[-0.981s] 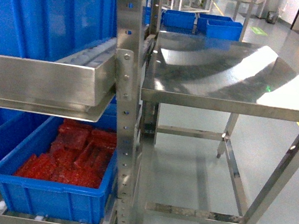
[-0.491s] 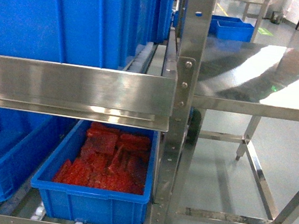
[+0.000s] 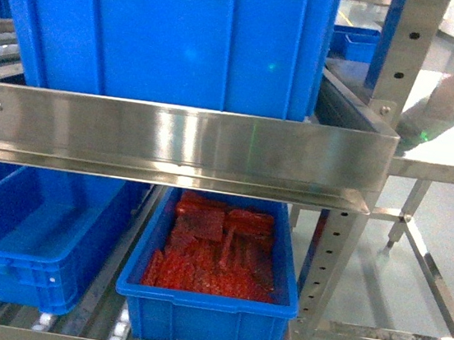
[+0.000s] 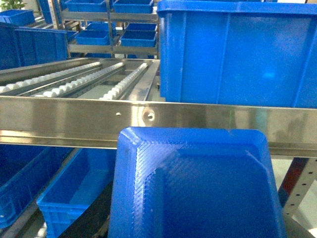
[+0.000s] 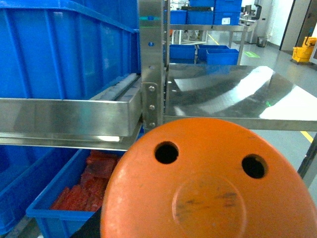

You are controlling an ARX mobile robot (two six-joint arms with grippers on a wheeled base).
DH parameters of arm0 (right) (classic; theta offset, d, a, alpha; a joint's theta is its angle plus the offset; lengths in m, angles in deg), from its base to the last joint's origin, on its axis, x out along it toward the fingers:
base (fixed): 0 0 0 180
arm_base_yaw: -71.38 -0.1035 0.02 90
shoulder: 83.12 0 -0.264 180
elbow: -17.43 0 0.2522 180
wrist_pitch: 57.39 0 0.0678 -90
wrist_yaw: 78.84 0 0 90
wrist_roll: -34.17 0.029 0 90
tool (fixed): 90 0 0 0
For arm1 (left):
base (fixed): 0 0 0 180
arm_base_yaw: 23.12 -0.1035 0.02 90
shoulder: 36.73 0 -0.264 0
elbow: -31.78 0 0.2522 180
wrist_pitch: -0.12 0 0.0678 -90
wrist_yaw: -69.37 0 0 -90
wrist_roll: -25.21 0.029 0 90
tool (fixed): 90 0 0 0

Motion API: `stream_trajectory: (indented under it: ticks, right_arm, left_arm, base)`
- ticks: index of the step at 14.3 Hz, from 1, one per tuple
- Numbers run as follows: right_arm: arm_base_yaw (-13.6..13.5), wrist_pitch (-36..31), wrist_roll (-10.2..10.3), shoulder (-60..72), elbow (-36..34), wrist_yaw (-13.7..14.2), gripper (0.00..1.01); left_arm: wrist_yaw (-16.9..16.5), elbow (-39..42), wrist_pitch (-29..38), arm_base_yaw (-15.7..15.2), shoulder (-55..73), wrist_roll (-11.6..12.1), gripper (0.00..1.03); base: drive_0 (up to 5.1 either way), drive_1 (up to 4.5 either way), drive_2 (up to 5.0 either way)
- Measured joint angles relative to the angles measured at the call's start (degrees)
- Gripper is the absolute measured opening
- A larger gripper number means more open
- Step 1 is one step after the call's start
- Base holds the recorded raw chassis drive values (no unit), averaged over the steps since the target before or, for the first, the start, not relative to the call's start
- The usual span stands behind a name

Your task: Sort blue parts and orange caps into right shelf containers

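left gripper: jaws unseen, blue moulded plastic part [image 4: 195, 186] fills view | right gripper: jaws unseen, round orange plastic cap [image 5: 210, 181] fills view | steel shelf rail [image 3: 173, 138] directly ahead

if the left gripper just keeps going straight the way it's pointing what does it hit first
Probably the steel front rail of the shelf, dead ahead above the held blue part. The big blue bin sits behind it, right. Depth is hard to judge.
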Motion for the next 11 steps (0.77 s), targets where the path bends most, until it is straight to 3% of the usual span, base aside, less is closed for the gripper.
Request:
stream_trajectory:
  ticks: [11]
  right_arm:
    - [0.0,0.1,0.0,0.0,0.0,0.0,0.44]
  left_arm:
    - [0.0,0.0,0.0,0.0,0.0,0.0,0.43]
  base:
    - [-4.9,2.81,2.0]
